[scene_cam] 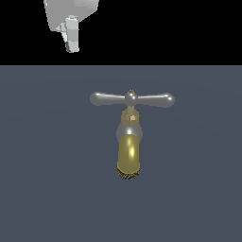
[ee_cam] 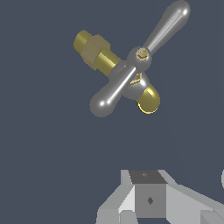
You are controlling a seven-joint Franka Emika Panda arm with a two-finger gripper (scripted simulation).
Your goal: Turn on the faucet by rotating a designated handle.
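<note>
Faucet (scene_cam: pixel 128 144) stands mid-frame in my exterior view on a dark grey-blue ground, brass spout toward the camera. Its silver handle (scene_cam: pixel 132 99) lies level across the top, both knobs free. My gripper (scene_cam: pixel 72 40) hangs well apart at the upper left, touching nothing; I cannot tell its finger spacing. I read no writing anywhere.

No text, label, brand, number or sign can be read in either view. The faucet (scene_cam: pixel 128 146) and its handle (scene_cam: pixel 132 99) show only bare polished metal, and the gripper (scene_cam: pixel 72 40) shows plain white and grey surfaces. A small dark diamond mark sits on the grey block of the gripper in the wrist view, but it spells nothing.
</note>
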